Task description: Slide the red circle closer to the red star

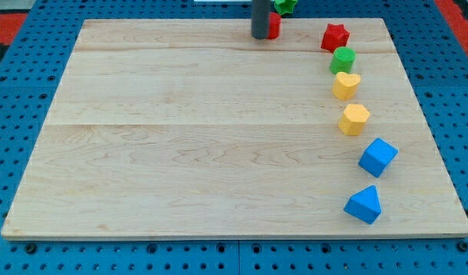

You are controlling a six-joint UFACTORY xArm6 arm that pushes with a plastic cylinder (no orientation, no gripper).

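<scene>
The red circle (274, 26) sits near the board's top edge, partly hidden behind my dark rod. My tip (259, 36) rests on the board touching the circle's left side. The red star (334, 36) lies to the right of the circle, near the top right, with a gap of bare wood between them.
A green star (285, 5) lies at the top edge just above the red circle. Below the red star run a green circle (343, 59), a yellow heart (345, 85), a yellow hexagon (354, 119), a blue cube (378, 156) and a blue triangle (363, 204). The wooden board (180, 130) is ringed by blue pegboard.
</scene>
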